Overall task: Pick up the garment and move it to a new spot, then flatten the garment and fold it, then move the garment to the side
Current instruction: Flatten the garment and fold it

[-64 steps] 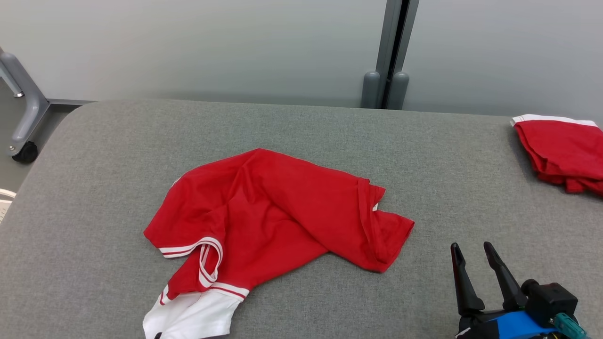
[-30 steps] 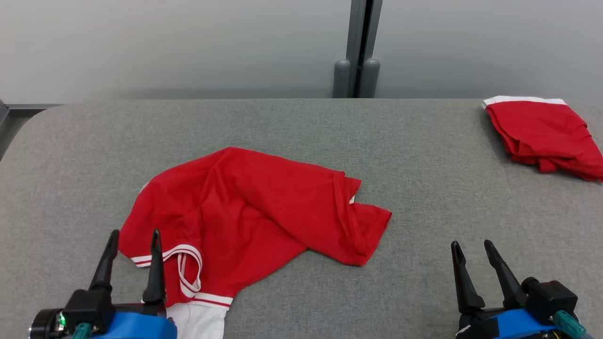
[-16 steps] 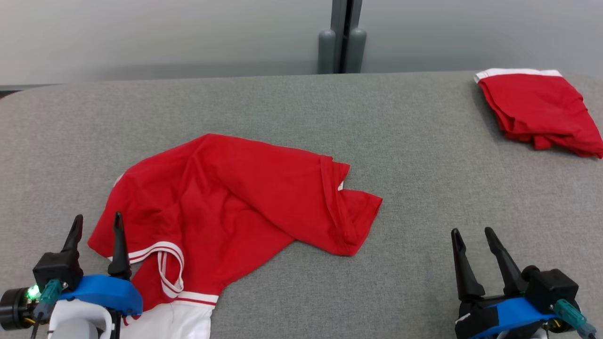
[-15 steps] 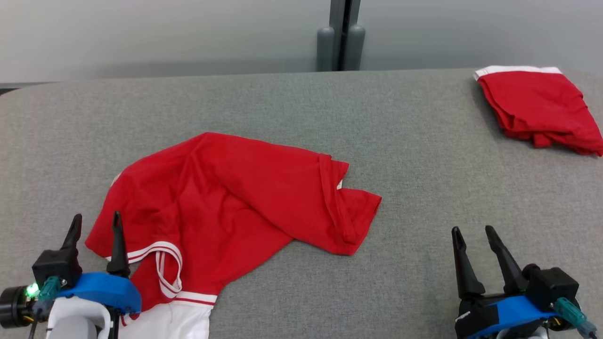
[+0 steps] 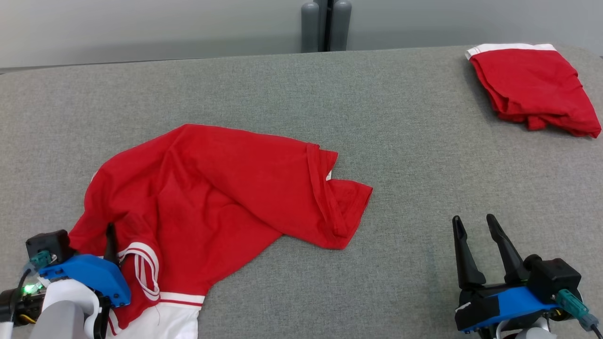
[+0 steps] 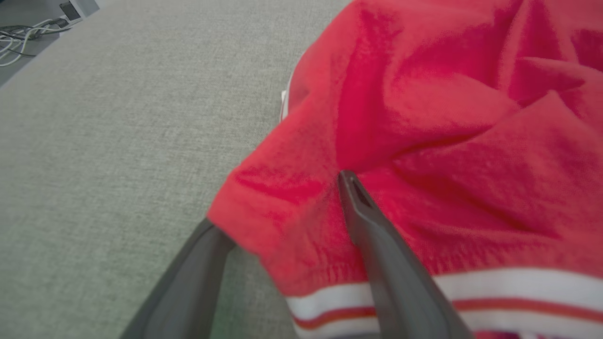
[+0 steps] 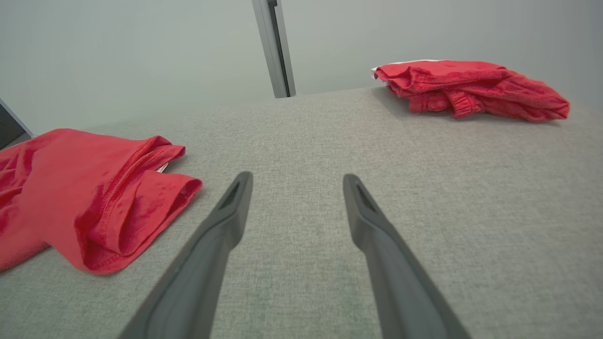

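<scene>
A crumpled red garment (image 5: 226, 188) with white and red striped trim lies left of centre on the grey padded table (image 5: 424, 165). My left gripper (image 5: 93, 233) is at its near left edge, open and straddling the cloth. In the left wrist view the garment (image 6: 424, 117) drapes over the left finger and hides its tip, while the right finger lies on top of the fabric beside the striped hem; the left gripper (image 6: 289, 188) stands wide. My right gripper (image 5: 473, 219) is open over bare table at the lower right, well right of the garment (image 7: 70, 188), with nothing between its fingers (image 7: 297, 178).
A second red garment (image 5: 532, 84), folded, with a white band, lies at the far right corner of the table, also in the right wrist view (image 7: 471, 87). A grey post (image 5: 325, 23) stands behind the table. Cables (image 6: 23, 35) lie on the floor beyond its left edge.
The head camera has tipped downward, shifting the whole picture. My left gripper has pushed forward into the garment's near left edge, one finger now under the cloth. The right gripper has moved slightly away from the garment.
</scene>
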